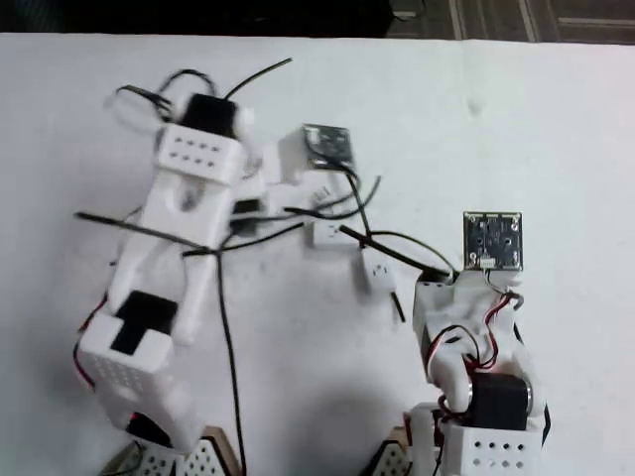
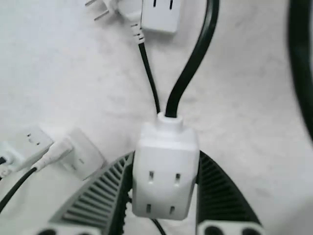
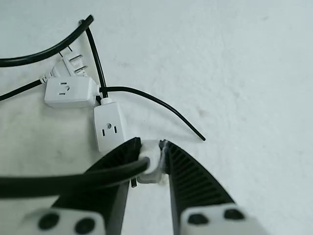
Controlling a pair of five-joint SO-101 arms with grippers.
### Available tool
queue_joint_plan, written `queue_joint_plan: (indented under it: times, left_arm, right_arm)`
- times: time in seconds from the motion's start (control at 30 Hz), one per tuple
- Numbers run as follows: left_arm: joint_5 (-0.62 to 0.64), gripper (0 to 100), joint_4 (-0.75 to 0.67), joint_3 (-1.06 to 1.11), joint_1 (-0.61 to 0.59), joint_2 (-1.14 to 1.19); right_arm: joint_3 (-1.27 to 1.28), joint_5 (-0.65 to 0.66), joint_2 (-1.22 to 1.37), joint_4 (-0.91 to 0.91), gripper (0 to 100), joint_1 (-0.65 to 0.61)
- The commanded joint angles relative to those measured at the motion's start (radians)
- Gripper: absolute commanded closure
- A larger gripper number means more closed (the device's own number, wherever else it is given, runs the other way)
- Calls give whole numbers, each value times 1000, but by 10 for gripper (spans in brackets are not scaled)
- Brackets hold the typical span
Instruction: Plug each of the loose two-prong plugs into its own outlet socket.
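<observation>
Left gripper point(image 2: 165, 160) clamps a white socket point(image 2: 164, 183) by its sides with the slots exposed, evidently to steady it for insertion. Right gripper point(image 3: 150, 144) pinches what appears to be a plug point(image 3: 149, 169) at its cord end, right of the table point(image 1: 556, 119) middle and just short of a free socket point(image 3: 109, 128). A second plug point(image 3: 68, 63) lies loose beyond, prongs bare.
</observation>
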Motion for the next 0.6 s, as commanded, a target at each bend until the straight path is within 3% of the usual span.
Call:
queue_joint_plan:
  times: [0.0,0.13,0.43,0.57]
  left_arm:
    - [164,979,-40,31,88,38]
    - [368,979,-164,137,162,76]
    - [649,979,-453,356,259,79]
    - [758,971,-499,408,257,76]
  right_arm:
    - [-5,3,-5,4,981,2]
    - [-5,3,-5,4,981,2]
    - [-5,3,-5,4,981,2]
    - [-5,3,-5,4,981,2]
